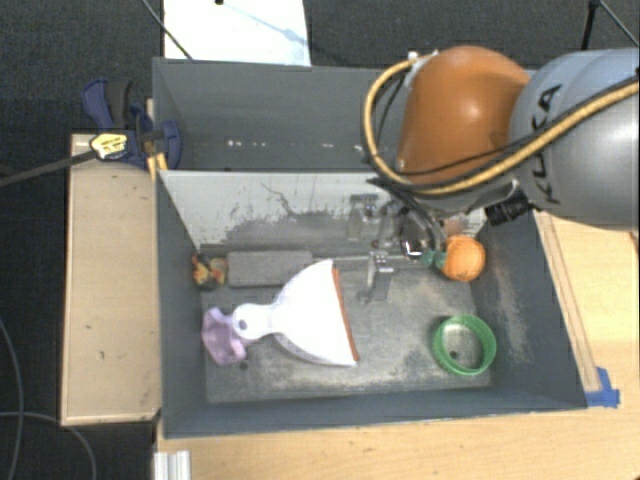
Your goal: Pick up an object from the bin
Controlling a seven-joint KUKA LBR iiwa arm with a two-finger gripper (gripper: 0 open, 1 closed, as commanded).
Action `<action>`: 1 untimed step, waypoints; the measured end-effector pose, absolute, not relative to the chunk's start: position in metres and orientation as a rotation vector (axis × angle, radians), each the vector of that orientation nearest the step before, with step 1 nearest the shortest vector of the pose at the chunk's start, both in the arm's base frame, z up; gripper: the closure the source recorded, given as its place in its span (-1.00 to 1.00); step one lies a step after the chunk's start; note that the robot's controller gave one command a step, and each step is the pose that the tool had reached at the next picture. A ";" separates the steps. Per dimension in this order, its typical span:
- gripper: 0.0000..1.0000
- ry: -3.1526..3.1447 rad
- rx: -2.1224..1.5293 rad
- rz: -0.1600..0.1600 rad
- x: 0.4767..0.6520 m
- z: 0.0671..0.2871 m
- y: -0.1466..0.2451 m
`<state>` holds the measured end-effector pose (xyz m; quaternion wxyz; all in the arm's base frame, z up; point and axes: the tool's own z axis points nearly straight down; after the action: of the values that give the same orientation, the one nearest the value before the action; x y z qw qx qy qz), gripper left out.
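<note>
My gripper (380, 268) hangs in the middle of the bin, just right of the orange-edged mouth of a white dustpan (305, 315). The dustpan lies flat with its handle pointing left. An orange, ball-like fruit with a green stem (462, 259) rests close to the gripper's right side. A green ring-shaped roll (463, 345) lies toward the front right. Nothing shows in the gripper's grasp.
A grey rectangular block (268, 267) lies along the back left, with a small brown thing (206, 269) at its left end. A crumpled purple piece (222, 335) sits at the dustpan's handle. The arm with its orange cover comes in from the upper right.
</note>
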<state>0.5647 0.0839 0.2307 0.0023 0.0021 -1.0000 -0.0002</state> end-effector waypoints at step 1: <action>-1.00 -3.145 0.003 -0.002 0.566 0.236 0.083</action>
<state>0.5660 0.0834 0.2356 -0.0017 0.0010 -1.0000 -0.0006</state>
